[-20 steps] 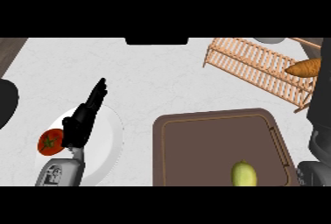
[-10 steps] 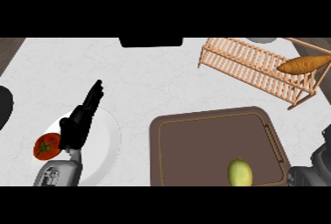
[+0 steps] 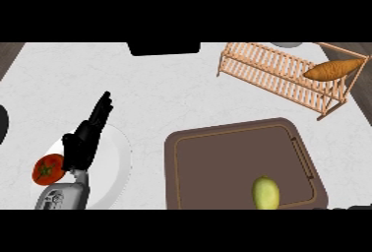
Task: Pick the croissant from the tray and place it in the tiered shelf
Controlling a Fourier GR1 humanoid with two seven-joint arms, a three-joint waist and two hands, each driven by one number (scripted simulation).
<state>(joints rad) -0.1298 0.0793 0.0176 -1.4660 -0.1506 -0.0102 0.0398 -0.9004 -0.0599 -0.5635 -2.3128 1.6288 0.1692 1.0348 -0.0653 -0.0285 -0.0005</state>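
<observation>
One croissant (image 3: pixel 333 69), one wooden tiered shelf (image 3: pixel 270 70) at upper right, one brown tray (image 3: pixel 232 157), one yellowish fruit (image 3: pixel 265 193), one tomato (image 3: pixel 48 169), one white plate (image 3: pixel 116 147).

One head camera looks steeply down at the counter (image 3: pixel 167 83), tray (image 3: pixel 232 162) nearest its lower edge.

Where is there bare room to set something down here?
The widest bare counter lies between the left hand, the tiered shelf and the tray. The tray itself is mostly bare, one yellow-green fruit at its near edge. Crowded: the plate, under the hand, tomato at its left edge.
</observation>
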